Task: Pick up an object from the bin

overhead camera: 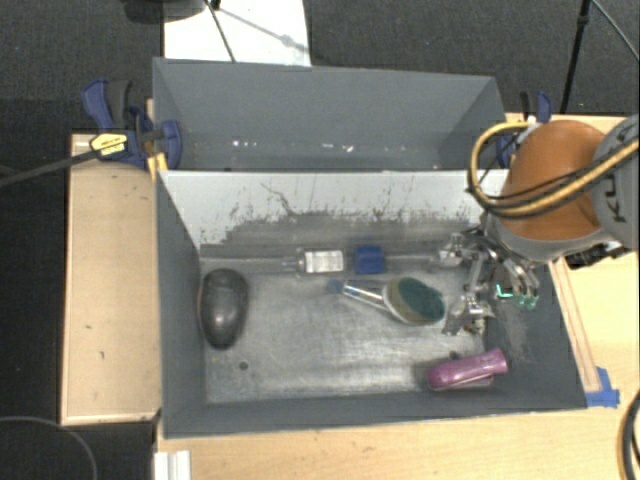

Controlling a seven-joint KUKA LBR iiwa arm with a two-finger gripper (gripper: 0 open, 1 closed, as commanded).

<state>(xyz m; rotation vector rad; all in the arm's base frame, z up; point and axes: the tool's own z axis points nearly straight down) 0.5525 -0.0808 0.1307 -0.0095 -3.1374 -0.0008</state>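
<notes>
My gripper (pixel 466 318) hangs low at the right side of the bin, its fingers pointing down just above the floor. A purple cylinder-shaped thing (pixel 467 370) lies on its side right below it, near the front wall. To the gripper's left lies a round green-faced brush or mirror (pixel 414 300) with a clear bluish handle (pixel 360 293). Nothing shows between the fingers.
A dark grey computer mouse (pixel 223 307) rests at the left. Along the back wall lie a small clear bottle with a white label (pixel 318 262) and a blue block (pixel 369 260). The arm's orange cover and cables fill the right rim.
</notes>
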